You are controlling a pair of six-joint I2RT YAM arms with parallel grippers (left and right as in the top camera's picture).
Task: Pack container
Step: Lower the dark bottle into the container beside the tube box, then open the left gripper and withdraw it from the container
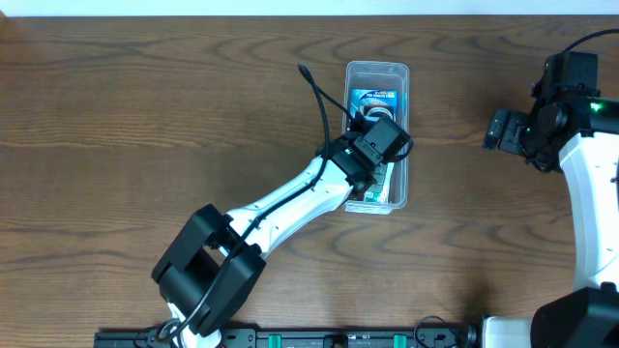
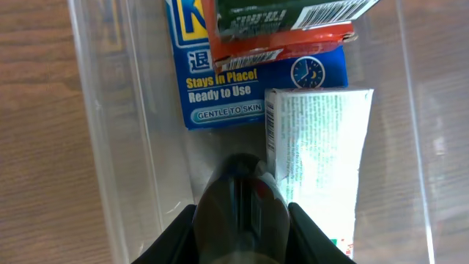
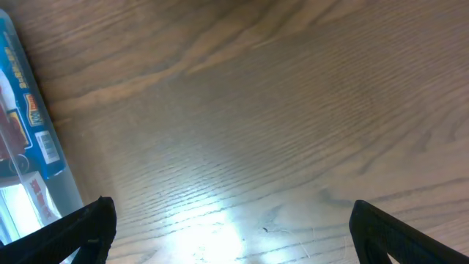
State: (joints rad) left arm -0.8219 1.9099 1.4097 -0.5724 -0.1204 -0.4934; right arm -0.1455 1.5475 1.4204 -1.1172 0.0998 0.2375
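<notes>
Closest to the left wrist camera, a dark, glossy, rounded item (image 2: 242,194) is clasped by the left gripper (image 2: 242,235), whose jaws are closed against its sides. What the item is cannot be told. It is held low between the clear walls of the container (image 1: 377,67). The table (image 1: 145,116) is covered in brown wood grain with long wavy figuring, and glare is thrown onto it beneath the right wrist. A pale strip (image 1: 406,6) is seen beyond the table's far edge. The container, a long, narrow bin of transparent plastic with rounded corners and a rim, is set toward the far edge, somewhat right of the middle. A flat blue printed packet (image 2: 220,95), a white box with green print (image 2: 322,147), a red pack (image 2: 289,42) and a dark green box (image 2: 293,13) are lying in it. The right gripper (image 3: 231,220) is held fully spread and empty over bare wood toward the right edge.
</notes>
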